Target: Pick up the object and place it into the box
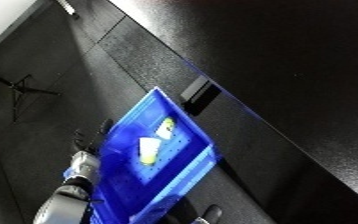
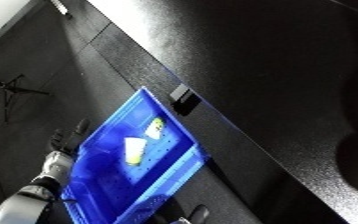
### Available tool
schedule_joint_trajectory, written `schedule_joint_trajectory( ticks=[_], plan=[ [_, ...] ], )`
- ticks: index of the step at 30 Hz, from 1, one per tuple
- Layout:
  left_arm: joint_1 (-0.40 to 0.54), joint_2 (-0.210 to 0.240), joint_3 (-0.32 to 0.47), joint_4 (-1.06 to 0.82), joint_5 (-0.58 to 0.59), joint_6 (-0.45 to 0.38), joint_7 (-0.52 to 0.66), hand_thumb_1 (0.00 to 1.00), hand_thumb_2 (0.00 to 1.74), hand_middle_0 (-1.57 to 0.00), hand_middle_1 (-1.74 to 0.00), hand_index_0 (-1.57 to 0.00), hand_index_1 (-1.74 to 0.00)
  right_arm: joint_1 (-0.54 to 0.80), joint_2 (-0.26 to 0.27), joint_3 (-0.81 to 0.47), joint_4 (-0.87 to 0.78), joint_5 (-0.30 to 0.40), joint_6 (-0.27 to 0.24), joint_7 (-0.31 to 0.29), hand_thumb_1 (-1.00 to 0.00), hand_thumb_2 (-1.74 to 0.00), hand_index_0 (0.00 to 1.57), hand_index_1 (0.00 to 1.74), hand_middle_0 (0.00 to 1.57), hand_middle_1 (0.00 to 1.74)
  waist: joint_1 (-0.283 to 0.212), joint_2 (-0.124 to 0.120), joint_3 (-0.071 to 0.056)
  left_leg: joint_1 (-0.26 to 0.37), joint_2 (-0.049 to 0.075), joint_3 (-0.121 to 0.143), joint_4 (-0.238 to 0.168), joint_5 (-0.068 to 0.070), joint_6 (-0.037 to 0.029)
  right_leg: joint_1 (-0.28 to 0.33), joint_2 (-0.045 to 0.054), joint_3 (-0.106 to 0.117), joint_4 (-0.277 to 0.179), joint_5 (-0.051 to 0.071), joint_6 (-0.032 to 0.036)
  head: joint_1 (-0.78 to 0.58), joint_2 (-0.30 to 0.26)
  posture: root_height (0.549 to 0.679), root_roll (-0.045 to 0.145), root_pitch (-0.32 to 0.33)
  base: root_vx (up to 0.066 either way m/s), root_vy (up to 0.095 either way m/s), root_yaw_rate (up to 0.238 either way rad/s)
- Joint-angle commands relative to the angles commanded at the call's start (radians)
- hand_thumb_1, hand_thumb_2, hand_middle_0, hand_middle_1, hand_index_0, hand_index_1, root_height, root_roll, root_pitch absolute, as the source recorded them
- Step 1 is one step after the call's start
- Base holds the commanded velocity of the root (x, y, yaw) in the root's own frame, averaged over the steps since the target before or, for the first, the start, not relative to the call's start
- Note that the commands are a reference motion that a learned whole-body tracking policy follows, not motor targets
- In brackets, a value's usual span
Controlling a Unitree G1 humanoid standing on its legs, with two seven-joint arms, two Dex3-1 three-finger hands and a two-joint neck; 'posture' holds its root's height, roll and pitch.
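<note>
The whole view is tilted. A blue bin (image 1: 180, 172) sits left of centre, alongside the edge of a long black table (image 1: 282, 65). Two small things lie on the bin's floor: a white and yellow-green piece (image 1: 149, 149) and a smaller pale yellow-green one (image 1: 166, 127). My left forearm (image 1: 69, 197) comes up from the lower left. Its black hand (image 2: 67, 139) is just outside the bin's left wall, with fingers stretched out and holding nothing. My right hand barely shows at the lower edge.
A black block (image 1: 198, 95) sits at the table's edge by the bin's far corner. A dark floor with a tripod's legs (image 1: 20, 86) lies to the left. A small grey-black part (image 1: 208, 215) of my right hand pokes in at the lower edge.
</note>
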Motion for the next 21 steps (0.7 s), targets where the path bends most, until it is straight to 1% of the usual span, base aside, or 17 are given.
schedule_joint_trajectory(
  ticks=[4, 7, 10, 13, 17, 19, 21],
  plan=[
    [0.000, -0.003, -0.005, -0.013, 0.001, -0.001, -0.042, 0.00, 0.00, 0.00, 0.00, 0.00, 0.00, 0.001, 0.000, -0.001, 0.000, 0.010, 0.001, -0.002, 0.00, 0.00, 0.00, 0.00, 0.00, 0.00, 0.003, 0.002, -0.002, 0.003, -0.003, 0.000, -0.003, -0.001, -0.0007, 0.003, -0.0009, -0.002, -0.006, 0.003, 0.0013, 0.027, 0.008, 0.637, 0.038, -0.059, -0.007, -0.014, 0.004],
    [0.002, -0.015, -0.017, -0.039, -0.014, 0.021, -0.146, 0.00, 0.00, 0.00, 0.00, 0.00, 0.00, 0.003, 0.000, -0.003, -0.002, 0.018, 0.001, -0.001, 0.00, 0.00, 0.00, 0.00, 0.00, 0.00, 0.003, 0.005, -0.004, 0.008, -0.003, 0.001, -0.007, -0.003, -0.0020, 0.005, -0.0010, -0.002, -0.013, 0.006, 0.0031, 0.067, 0.014, 0.638, 0.037, -0.057, -0.010, -0.021, -0.008],
    [0.009, -0.032, -0.040, -0.060, -0.004, 0.059, -0.258, 0.00, 0.00, 0.00, 0.00, 0.00, 0.00, 0.006, -0.001, -0.007, -0.008, 0.024, 0.001, -0.003, 0.00, 0.00, 0.00, 0.00, 0.00, 0.00, 0.003, 0.010, -0.006, 0.011, -0.005, 0.003, -0.008, -0.006, -0.0022, 0.006, -0.0021, -0.001, -0.020, 0.012, 0.0065, 0.129, 0.018, 0.639, 0.036, -0.056, -0.015, -0.022, -0.022],
    [0.016, -0.044, -0.068, -0.064, 0.059, 0.075, -0.309, 0.00, 0.00, 0.00, 0.00, 0.00, 0.00, 0.002, -0.002, -0.010, -0.013, 0.030, 0.000, -0.008, 0.00, 0.00, 0.00, 0.00, 0.00, 0.00, -0.001, 0.020, -0.007, 0.014, -0.007, 0.007, -0.008, -0.010, -0.0015, 0.005, -0.0032, 0.002, -0.029, 0.020, 0.0104, 0.185, 0.010, 0.640, 0.035, -0.054, -0.027, -0.014, -0.060],
    [0.024, -0.060, -0.113, -0.064, 0.182, 0.076, -0.335, 0.00, 0.00, 0.00, 0.00, 0.00, 0.00, -0.008, -0.006, -0.013, -0.014, 0.044, -0.004, -0.015, 0.00, 0.00, 0.00, 0.00, 0.00, 0.00, -0.006, 0.032, -0.008, 0.011, -0.008, 0.017, 0.005, -0.019, 0.0010, -0.002, -0.0044, 0.010, -0.037, 0.031, 0.0147, 0.319, -0.043, 0.641, 0.034, -0.051, -0.042, -0.017, -0.107],
    [0.028, -0.070, -0.143, -0.064, 0.252, 0.070, -0.347, 0.00, 0.00, 0.00, 0.00, 0.00, 0.00, -0.013, -0.008, -0.015, -0.013, 0.051, -0.009, -0.015, 0.00, 0.00, 0.00, 0.00, 0.00, 0.00, -0.010, 0.038, -0.007, 0.009, -0.008, 0.023, 0.012, -0.024, 0.0015, -0.006, -0.0044, 0.015, -0.038, 0.037, 0.0169, 0.379, -0.051, 0.641, 0.033, -0.049, -0.044, -0.023, -0.138],
    [0.034, -0.086, -0.180, -0.070, 0.328, 0.070, -0.364, 0.00, 0.00, 0.00, 0.00, 0.00, 0.00, -0.017, -0.011, -0.019, -0.012, 0.054, -0.014, -0.016, 0.00, 0.00, 0.00, 0.00, 0.00, 0.00, -0.016, 0.046, -0.005, 0.011, -0.007, 0.027, 0.014, -0.026, 0.0013, -0.011, -0.0042, 0.023, -0.039, 0.043, 0.0197, 0.466, -0.049, 0.641, 0.031, -0.049, -0.032, -0.015, -0.151]
  ],
)
